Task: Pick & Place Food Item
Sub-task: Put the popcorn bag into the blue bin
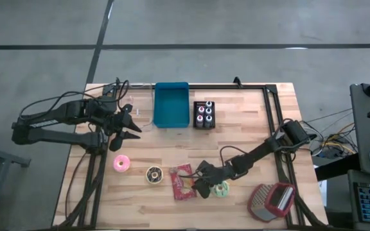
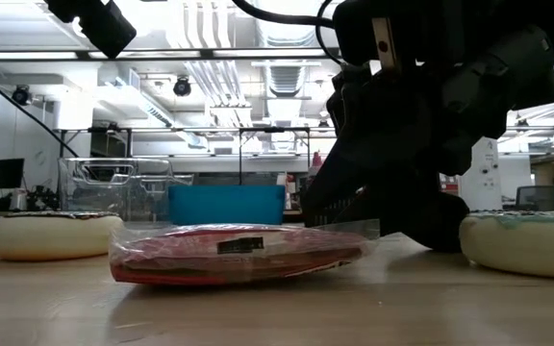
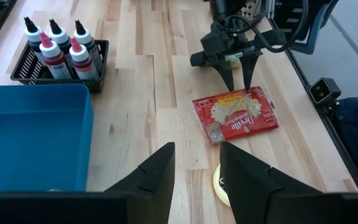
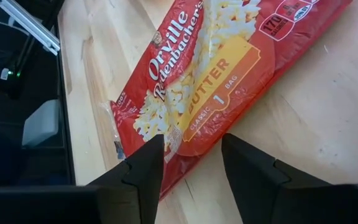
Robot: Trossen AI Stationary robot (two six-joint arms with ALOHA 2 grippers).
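We find the popcorn bag [image 1: 182,181] lying flat on the table [image 1: 249,128], well in front of the blue bin [image 1: 171,104]. Our right gripper [image 3: 238,79] is down at the bag's edge, fingers parted astride it, nothing clamped yet. The left gripper [image 1: 131,124] hangs beside the bin, parted and empty. We judge the slick wrapper may slide or crumple as the fingers close, or they may pinch only loose film. We read "Orville Redenbacher's", "BUTTER" and "1 BAG" on it.
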